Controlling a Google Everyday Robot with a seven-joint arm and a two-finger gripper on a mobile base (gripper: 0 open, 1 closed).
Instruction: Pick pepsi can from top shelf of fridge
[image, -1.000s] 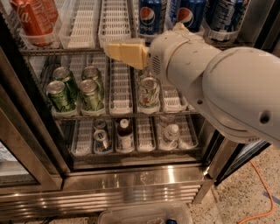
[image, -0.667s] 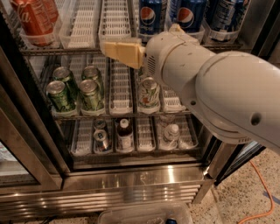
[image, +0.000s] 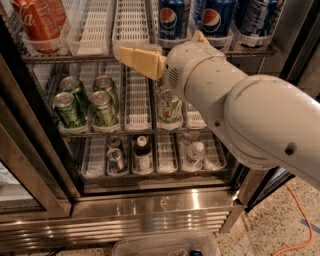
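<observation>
Three dark blue pepsi cans stand at the front of the top shelf (image: 95, 57): one in the middle (image: 172, 19), one beside it (image: 215, 20), one at the right (image: 255, 17). The fridge (image: 150, 210) stands with its door open. My gripper (image: 162, 46) is at the end of the big white arm, just below and in front of the top shelf's edge. Its tan fingers (image: 141, 61) are spread apart and hold nothing. The middle pepsi can stands just above and behind the gap between them.
Red cola cans (image: 37, 22) stand at the top shelf's left. Green cans (image: 87, 102) and another can (image: 170, 107) are on the middle shelf. Bottles and small cans (image: 142, 152) are on the bottom shelf. A clear plastic bin (image: 165, 244) sits on the floor, and an orange cable (image: 300, 220) lies at the right.
The gripper and arm have shifted slightly to the left, still at the top shelf's edge. Nothing was taken hold of.
</observation>
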